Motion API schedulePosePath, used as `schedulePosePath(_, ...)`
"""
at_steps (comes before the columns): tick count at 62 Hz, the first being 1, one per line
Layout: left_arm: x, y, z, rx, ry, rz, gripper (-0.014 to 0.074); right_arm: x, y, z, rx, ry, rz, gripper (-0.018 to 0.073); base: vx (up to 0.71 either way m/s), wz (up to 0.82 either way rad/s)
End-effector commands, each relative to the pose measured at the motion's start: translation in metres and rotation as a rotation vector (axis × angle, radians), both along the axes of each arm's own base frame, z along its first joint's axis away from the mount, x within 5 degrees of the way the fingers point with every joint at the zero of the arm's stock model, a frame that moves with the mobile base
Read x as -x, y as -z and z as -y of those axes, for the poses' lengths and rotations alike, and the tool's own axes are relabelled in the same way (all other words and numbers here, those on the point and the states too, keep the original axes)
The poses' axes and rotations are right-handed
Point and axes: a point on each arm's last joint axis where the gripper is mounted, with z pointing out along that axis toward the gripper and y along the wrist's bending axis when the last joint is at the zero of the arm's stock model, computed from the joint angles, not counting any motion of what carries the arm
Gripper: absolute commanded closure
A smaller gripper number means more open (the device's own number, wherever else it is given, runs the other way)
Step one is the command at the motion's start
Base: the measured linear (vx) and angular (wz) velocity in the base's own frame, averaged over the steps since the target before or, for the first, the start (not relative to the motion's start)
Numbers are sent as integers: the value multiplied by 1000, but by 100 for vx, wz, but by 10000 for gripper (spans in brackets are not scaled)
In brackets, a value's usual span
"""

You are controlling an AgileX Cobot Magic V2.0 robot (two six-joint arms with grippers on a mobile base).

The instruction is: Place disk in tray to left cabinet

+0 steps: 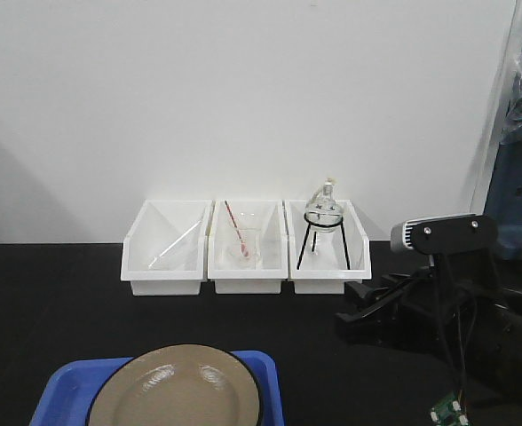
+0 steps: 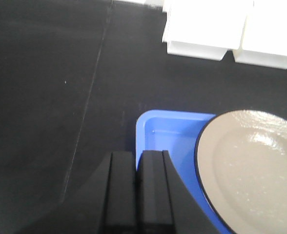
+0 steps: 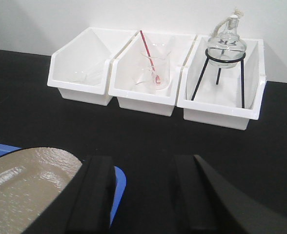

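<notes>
The tan disk (image 1: 179, 390) with its thin black rim lies inside the blue tray (image 1: 263, 366) at the table's near edge. In the left wrist view my left gripper (image 2: 136, 161) is shut above the tray's (image 2: 168, 131) left rim, with the disk (image 2: 253, 165) just to its right. My right gripper (image 3: 143, 165) stands open at the tray's right end. The blue corner (image 3: 118, 187) shows between its fingers, close to the left finger (image 3: 97, 195), which covers part of the disk (image 3: 26, 180). The left cabinet is out of view.
Three white bins stand in a row by the wall: a left bin (image 1: 163, 253), a middle bin (image 1: 248, 253) with a beaker and red rod, and a right bin (image 1: 328, 253) with a flask on a black tripod. The right arm (image 1: 438, 302) occupies the right side.
</notes>
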Motion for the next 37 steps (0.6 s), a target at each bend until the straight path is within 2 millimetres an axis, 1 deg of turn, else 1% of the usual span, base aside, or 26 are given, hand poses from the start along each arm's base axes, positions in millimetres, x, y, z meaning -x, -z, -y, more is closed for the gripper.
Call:
schedulePosePath(1,-5,-23,0,3,-7,157,569,3,-18,3,-13,1,56,223,0,0)
schedulePosePath(7,-5,-24,0,-41,12,168,499,3,-18,4,-11,7,57,213,0,0)
schedulePosePath(11,-5,-24,0,-61,21,168,426,3,-18,4,-11,9,57,186,0,0)
schedulePosePath(21,-5,-26,0,-59,19,184,177,3,-18,5,-7,20,58,50,0,0)
schedulePosePath(26,-5,-23,1,7,9,151,61,2,-16,5,-6,26,52,-22,0,0)
schedulePosePath(31,-7,-16,4,74,10,70,13,1,-14,3,-14,15,42,-50,0,0)
schedulePosePath(37,-23,-10,6,91,29,-66,10,-2,-10,2,-39,19,15,-45,0,0)
